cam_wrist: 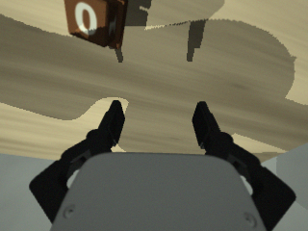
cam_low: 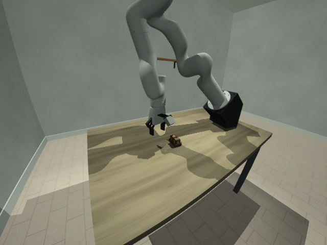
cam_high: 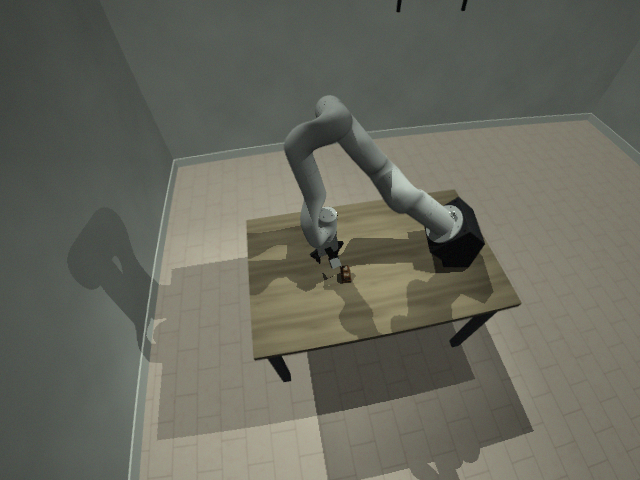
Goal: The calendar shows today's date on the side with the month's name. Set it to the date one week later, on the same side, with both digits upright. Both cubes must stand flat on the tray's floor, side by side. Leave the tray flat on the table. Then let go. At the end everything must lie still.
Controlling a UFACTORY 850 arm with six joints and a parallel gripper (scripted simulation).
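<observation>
The small brown block calendar (cam_low: 174,140) stands on the wooden table near its middle; it also shows in the top view (cam_high: 345,274). In the wrist view only one brown cube (cam_wrist: 93,21) shows at the top left edge, with a white 0 on its upper face; the rest of the calendar is cut off by the frame. My gripper (cam_low: 156,127) hangs above the table, to the left of the calendar and apart from it. Its black fingers are wide open with nothing between them.
The arm's black base (cam_low: 224,109) stands at the table's far right corner. A small dark speck (cam_low: 159,146) lies on the table left of the calendar. Large shadows of the arm cross the table top.
</observation>
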